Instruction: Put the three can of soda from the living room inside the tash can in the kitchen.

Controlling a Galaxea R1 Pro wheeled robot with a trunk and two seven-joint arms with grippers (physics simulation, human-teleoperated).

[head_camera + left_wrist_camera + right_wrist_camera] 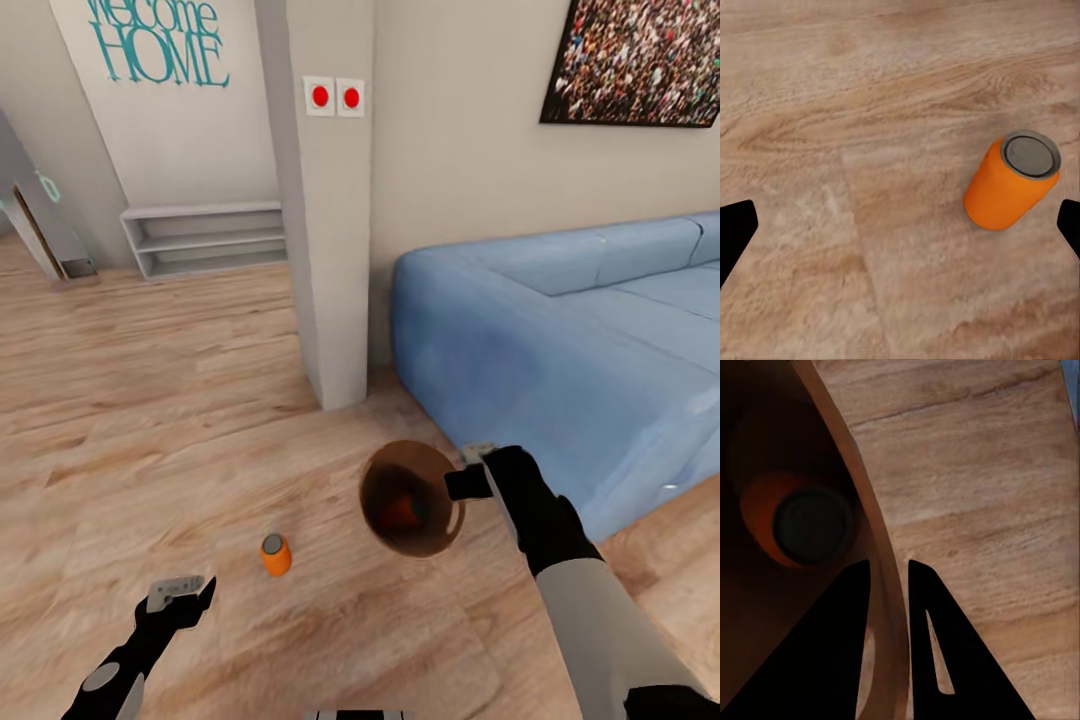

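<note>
An orange soda can point(275, 553) with a silvery top stands upright on the wood floor. My left gripper point(188, 592) hovers open just left of it and nearer to me; in the left wrist view the can point(1011, 187) sits close to one fingertip point(1070, 225), off-centre in the gap. My right gripper point(468, 484) is shut on the rim of the copper-brown trash can point(430, 535), its fingers point(937, 645) straddling the wall point(866, 525). A second orange can point(799, 529) lies inside the bucket point(403, 512). The blue can is out of view.
A blue sofa point(580, 340) stands right of the trash can. A white column point(325, 250) with two red buttons rises behind it. A low white shelf point(205, 238) lines the far wall; open wood floor point(150, 400) spreads to the left.
</note>
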